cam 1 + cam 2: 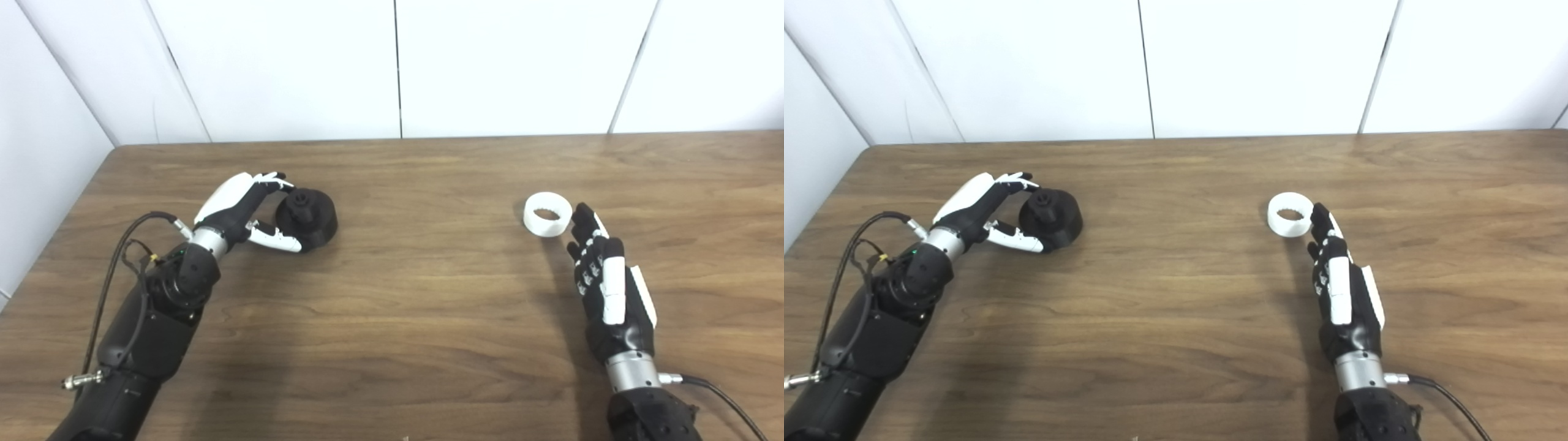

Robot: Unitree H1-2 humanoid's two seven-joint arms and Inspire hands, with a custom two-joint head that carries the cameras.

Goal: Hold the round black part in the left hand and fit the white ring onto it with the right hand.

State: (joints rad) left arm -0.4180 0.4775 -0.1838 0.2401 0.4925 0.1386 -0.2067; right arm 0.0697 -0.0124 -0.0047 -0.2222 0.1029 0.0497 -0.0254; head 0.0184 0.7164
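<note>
Wood-grain brown table top (398, 294): both parts are carried on it, well apart.
Round black plastic part (307, 218): it is seated on the table at the left, knob upward.
Left hand (245, 211): fingers and thumb are spread around the black part's near side; whether contact is made cannot be told.
White plastic ring (547, 214): it lies flat at the right.
Right hand (606, 288): fingers are extended and apart, nothing held; the fingertips (582, 215) are located just beside the ring.

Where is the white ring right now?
The white ring lies on the table's right half, just beyond the right hand's fingertips, far from the round black part.
</note>
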